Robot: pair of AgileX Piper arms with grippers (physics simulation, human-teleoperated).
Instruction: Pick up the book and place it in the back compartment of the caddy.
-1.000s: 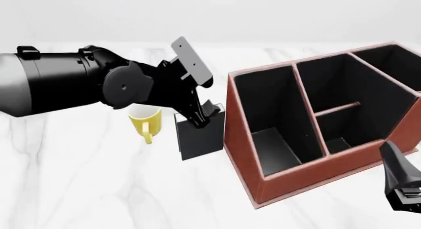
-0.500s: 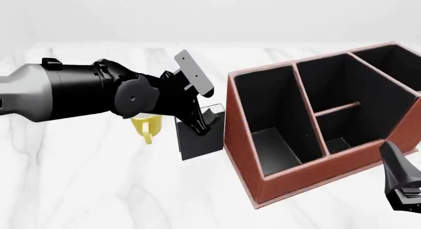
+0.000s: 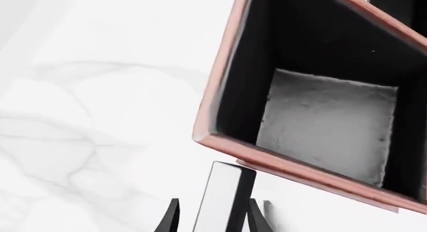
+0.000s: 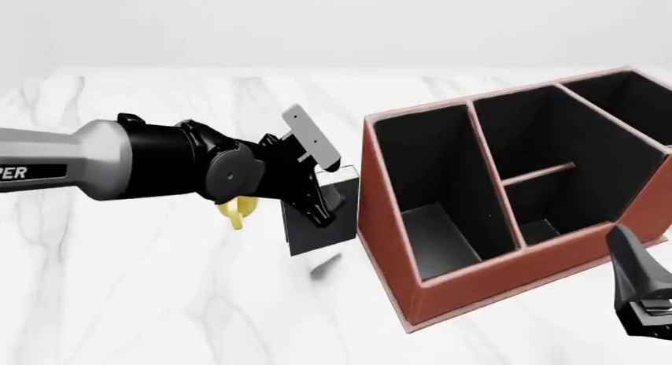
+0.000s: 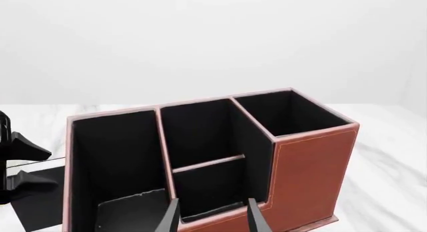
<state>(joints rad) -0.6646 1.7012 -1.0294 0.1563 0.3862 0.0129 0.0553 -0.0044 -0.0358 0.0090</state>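
Right gripper [image 4: 643,302]: it sits nearest you, low at the front view's right edge, just in front of the caddy's near wall. In its wrist view your two fingertips [image 5: 171,217] stand apart with nothing between them.
Table [image 4: 157,302]: white marble; a small shadow lies on it under the book.
Book [image 4: 318,219]: your left gripper pinches it near its top. It hangs upright, black cover facing you, clear of the table, just left of the caddy. In the left wrist view it shows edge-on [image 3: 223,197], close to the caddy's corner but apart from it.
Left gripper [image 4: 315,196]: the fingers are pressed on either side of the book, one fingertip [image 3: 168,219] on each face.
Yellow mug [image 4: 235,211]: mostly hidden behind your left arm; only part of the handle and body shows, just left of the book.
Caddy [image 4: 394,247]: red-brown box with slanted walls and black interior, right of the book, empty cells visible.
Back compartment [image 4: 537,188]: the farther short cell beyond the cross divider in the middle column, well right of the book.
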